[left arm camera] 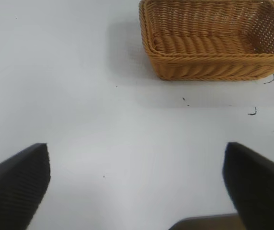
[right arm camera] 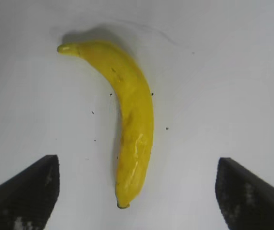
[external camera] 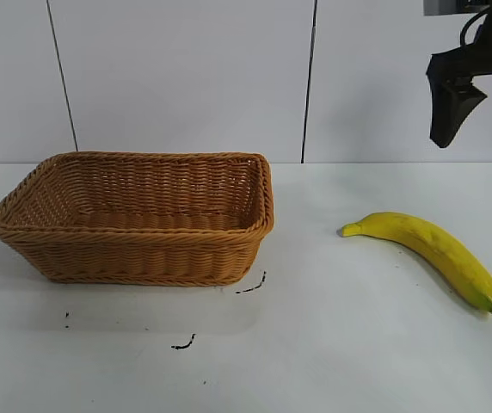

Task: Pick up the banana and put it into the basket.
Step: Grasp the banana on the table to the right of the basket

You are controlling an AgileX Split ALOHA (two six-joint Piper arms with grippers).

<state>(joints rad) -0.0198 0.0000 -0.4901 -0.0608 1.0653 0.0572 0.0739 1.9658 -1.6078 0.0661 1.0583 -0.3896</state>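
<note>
Banana and basket, one of each, lie well apart on the white table in the exterior view, the basket holding nothing; my right gripper hangs high above the banana. My left wrist view shows my left gripper spread wide over bare table, touching nothing. My right wrist view shows wide-open fingers flanking the banana without contact.
</note>
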